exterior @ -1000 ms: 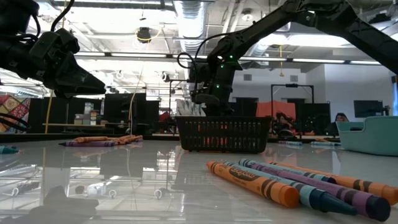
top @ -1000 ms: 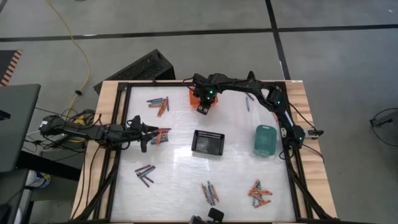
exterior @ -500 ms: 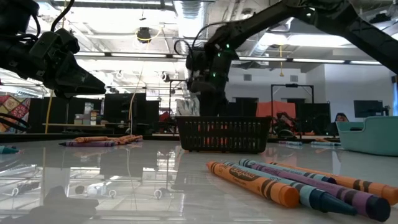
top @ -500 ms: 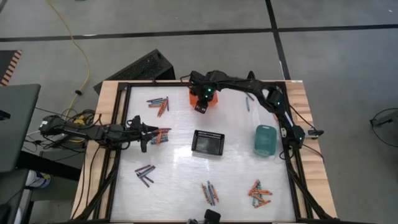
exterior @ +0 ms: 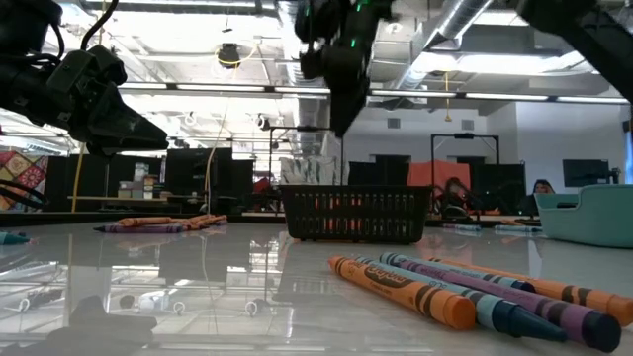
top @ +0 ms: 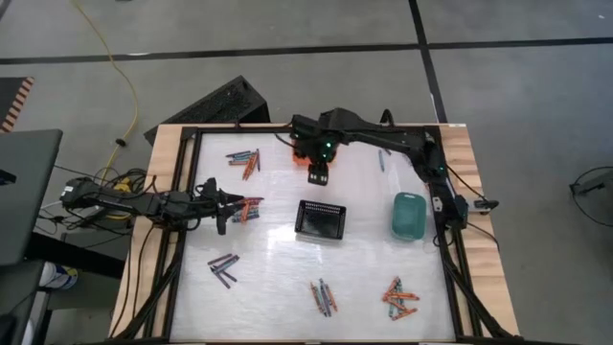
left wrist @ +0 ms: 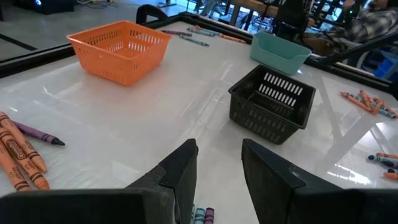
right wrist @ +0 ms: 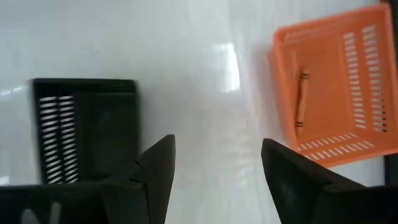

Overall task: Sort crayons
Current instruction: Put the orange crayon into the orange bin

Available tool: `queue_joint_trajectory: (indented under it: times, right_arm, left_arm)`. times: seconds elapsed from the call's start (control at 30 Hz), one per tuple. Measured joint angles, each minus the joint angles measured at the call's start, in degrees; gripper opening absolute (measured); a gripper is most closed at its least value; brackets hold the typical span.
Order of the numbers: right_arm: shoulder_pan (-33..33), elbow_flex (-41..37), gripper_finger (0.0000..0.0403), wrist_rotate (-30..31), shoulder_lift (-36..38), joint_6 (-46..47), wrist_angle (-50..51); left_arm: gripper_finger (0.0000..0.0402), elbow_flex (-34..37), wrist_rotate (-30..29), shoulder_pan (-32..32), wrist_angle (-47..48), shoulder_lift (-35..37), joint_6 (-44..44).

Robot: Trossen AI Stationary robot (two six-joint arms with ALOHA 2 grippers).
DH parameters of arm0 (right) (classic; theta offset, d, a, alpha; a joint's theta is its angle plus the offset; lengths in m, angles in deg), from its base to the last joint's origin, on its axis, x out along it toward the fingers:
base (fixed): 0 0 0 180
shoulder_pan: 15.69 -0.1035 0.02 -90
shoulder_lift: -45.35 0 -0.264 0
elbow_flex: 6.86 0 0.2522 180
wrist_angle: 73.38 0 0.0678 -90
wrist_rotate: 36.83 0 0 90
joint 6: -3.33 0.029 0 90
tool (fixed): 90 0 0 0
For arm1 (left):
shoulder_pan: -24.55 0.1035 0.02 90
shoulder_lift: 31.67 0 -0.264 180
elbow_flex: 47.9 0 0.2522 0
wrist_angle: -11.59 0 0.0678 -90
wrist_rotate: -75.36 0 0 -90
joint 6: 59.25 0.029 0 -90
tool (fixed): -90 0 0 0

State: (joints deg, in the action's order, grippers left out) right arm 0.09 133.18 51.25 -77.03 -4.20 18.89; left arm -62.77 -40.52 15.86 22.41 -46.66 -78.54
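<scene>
Nearest the low camera, a cluster of crayons [exterior: 465,293] lies on the glossy white table [top: 364,259], orange, teal and purple sticks side by side; from above this is one of two groups near the table's front edge, one at [top: 323,297] and another at [top: 400,299]. A further small group [top: 223,267] lies toward the front left. Farther in, the left claw [top: 226,205] hangs over the table's left side just beside a crayon bunch [top: 251,208]; its fingers [left wrist: 183,171] stand a little apart with nothing visibly between them, and crayon ends show just under them in its wrist view, with more crayons [left wrist: 20,149] lying off to one side. At the table's middle sits the black basket [top: 321,219], and to its right, near the right edge, the teal basket [top: 408,216]. Beyond the black basket the right claw [top: 319,174] hangs high above the table, between the black basket and the orange basket [top: 299,153], spread wide and empty. Its wrist view looks down on both baskets, and one orange crayon [right wrist: 301,99] lies inside the orange basket [right wrist: 329,87]. Far left on the table, another crayon group [top: 244,159] lies beside the orange basket, and a couple of sticks [top: 381,159] rest near the far right.
</scene>
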Motion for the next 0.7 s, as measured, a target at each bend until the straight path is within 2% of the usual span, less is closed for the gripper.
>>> queue_joint_trajectory:
  times: [0.23, 0.37, 0.53, 0.63, 0.7]
  right_arm:
    - [-8.8, 0.0, 0.0232, 0.8, 4.8, 3.5, 1.3]
    - [-14.4, 0.0, 0.0232, 5.1, 6.9, 6.1, 2.0]
    - [-21.4, 0.0, 0.0232, 11.5, 8.0, 10.9, 5.0]
    - [-25.3, 0.0, 0.0232, 15.8, 8.1, 13.1, 6.2]
    - [-27.5, 0.0, 0.0232, 17.8, 8.0, 14.4, 6.9]
  left_arm:
    - [0.0116, 0.0, 0.0, 0.0, 0.0, 0.0, 0.0]
    - [0.0116, 0.1, -0.1, 0.0, -0.7, 0.0, -0.9]
    - [0.0116, -0.1, -3.3, 1.3, -7.0, 0.0, 6.6]
    - [0.0116, -4.4, -3.1, 3.4, -6.7, -0.2, 14.3]
    - [0.0116, -9.2, -4.2, 5.5, -2.5, -1.6, 16.4]
